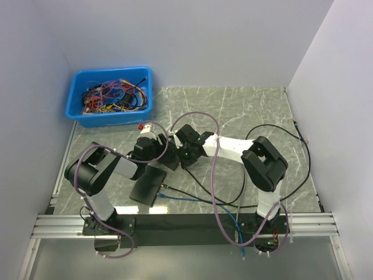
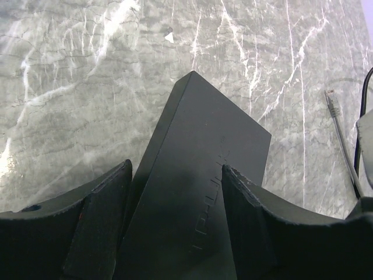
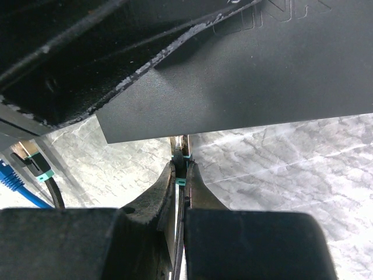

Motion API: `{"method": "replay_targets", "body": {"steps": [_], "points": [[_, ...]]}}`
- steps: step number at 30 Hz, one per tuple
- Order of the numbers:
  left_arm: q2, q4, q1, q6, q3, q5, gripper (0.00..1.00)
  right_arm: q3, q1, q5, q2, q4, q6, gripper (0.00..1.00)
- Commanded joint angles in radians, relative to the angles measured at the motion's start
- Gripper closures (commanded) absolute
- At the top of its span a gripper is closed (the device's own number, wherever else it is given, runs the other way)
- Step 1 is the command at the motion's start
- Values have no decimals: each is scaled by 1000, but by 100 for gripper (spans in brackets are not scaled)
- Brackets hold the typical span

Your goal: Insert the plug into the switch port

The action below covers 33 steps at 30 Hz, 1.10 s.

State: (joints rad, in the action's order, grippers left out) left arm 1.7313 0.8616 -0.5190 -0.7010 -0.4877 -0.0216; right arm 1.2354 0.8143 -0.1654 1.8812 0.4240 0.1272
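I'm watching L arm (image 1: 111,169) crouching low, L pincer (image 2: 175,175) clamping the black switch (image 2: 204,134) by its sides, R arm (image 1: 233,149) reaching left, R pincer (image 3: 180,166) pinching shut on the plug (image 3: 181,177) right at the switch's edge, blue bin (image 1: 78,99) at far-left of surface (image 1: 256,111) holding tangled wires (image 1: 113,93).

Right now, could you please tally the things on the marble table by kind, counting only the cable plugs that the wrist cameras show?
Blue plastic bin of tangled wires: 1
Black rectangular switch boxes: 2
Teal-banded black plugs: 2
Blue-booted plug: 1
Clear plug on grey cable: 1
Total: 7
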Motion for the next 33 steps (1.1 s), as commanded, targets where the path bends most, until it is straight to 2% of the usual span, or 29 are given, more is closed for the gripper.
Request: {"method": "replay_targets", "body": {"steps": [1,7,14,18,24,29,33], "points": [[33,-184,-107,-112,64,-205,32,41,-21,-15,-14,-491,11,100],[28,-203,-137,-124,63,-183,32,67,-24,-106,-14,-542,-40,100],[36,-230,-161,-120,44,-170,32,159,-24,-160,13,-557,-118,100],[50,-233,-165,-111,34,-176,32,237,-24,-239,50,-531,-165,100],[60,-233,-171,-103,26,-184,32,243,-29,-259,65,-591,-208,100],[70,-245,-171,-104,15,-179,33,311,-29,-257,108,-536,-228,100],[33,-309,-170,-100,3,-144,32,291,-30,-229,93,-505,-238,100]]}}
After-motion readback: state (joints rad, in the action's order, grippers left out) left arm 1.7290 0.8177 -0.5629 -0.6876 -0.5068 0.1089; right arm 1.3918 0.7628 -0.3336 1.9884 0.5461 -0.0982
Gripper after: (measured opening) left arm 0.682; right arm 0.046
